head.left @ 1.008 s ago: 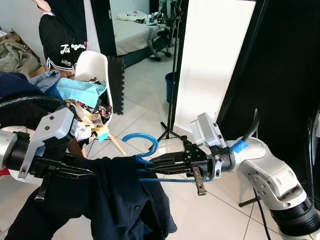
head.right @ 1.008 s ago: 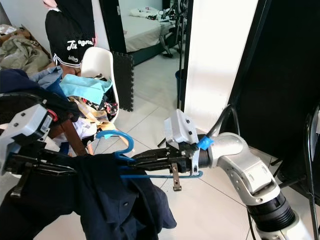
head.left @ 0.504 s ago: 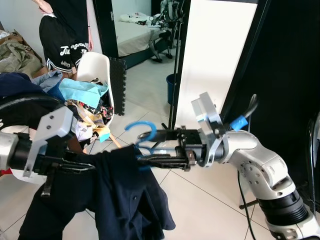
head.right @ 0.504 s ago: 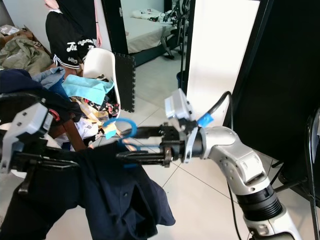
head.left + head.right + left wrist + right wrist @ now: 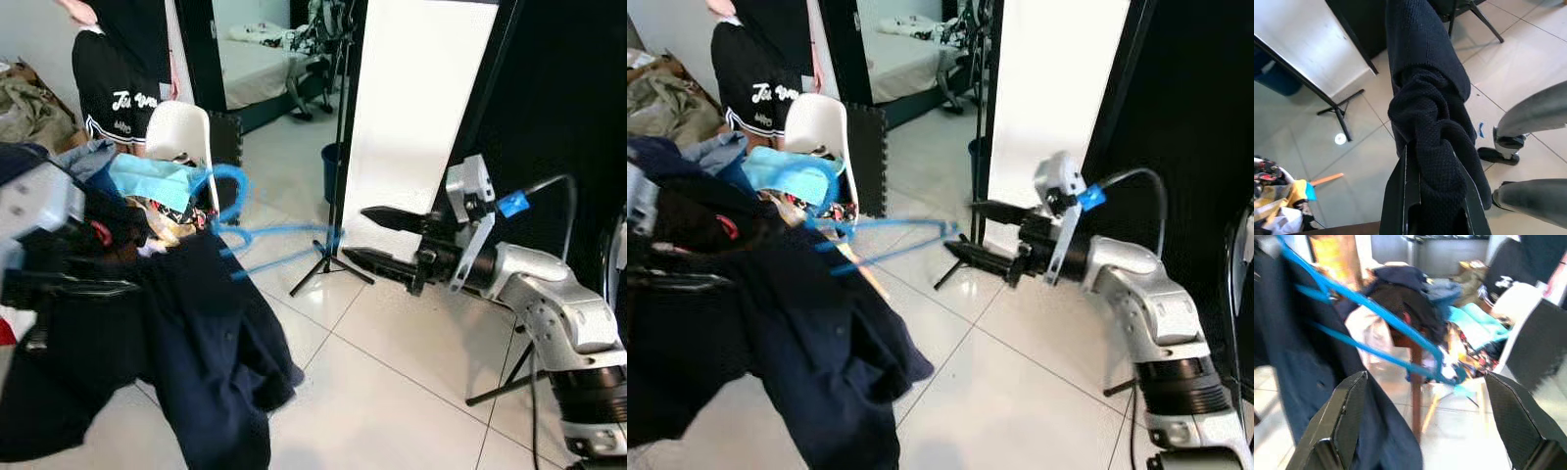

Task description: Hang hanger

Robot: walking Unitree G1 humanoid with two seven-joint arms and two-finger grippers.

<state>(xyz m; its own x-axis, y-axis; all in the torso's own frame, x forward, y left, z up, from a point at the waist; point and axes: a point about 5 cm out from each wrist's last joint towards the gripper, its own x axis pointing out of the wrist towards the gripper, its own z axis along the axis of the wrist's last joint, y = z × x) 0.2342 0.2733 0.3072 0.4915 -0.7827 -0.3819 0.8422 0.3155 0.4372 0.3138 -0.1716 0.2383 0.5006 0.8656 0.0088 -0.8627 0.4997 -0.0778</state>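
Presently held: one blue hanger (image 5: 257, 240), thin plastic, hook and triangular frame, projecting from the upper edge of a dark navy garment (image 5: 196, 333) at the robot's left front, above the tiled floor (image 5: 392, 392). The hanger reads slightly blurred; its hook (image 5: 227, 191) points up near a white chair (image 5: 181, 132), its lower bar reaches toward the right arm. Handling, as judged: the hanger is light and fairly stiff but likely springy and slick along its narrow bars, so a hold low on the hook's neck or at the frame's apex would control it best; a grip on one bar alone may let it twist. The garment is soft, knit-textured, heavier than the hanger and hanging in loose folds, so it will swing and drag the frame downward on one side. Left pincer (image 5: 1432, 196): closed on a bunched fold of the garment, cloth packed between its black fingers, carrying the whole load. Right pincer (image 5: 377, 235): spread wide with nothing between its fingers, apart from the hanger's lower bar tip and pointing at it; in the right wrist view the blue frame crosses ahead of the two parted fingers (image 5: 1339, 421) without touching them. Surroundings: the chair heaped with mixed clothing (image 5: 147, 181) including a light blue piece, a person (image 5: 122, 59) in black standing behind it, a tall white panel (image 5: 416, 108) beside a black tripod stand, a bedroom doorway (image 5: 260, 49) beyond.
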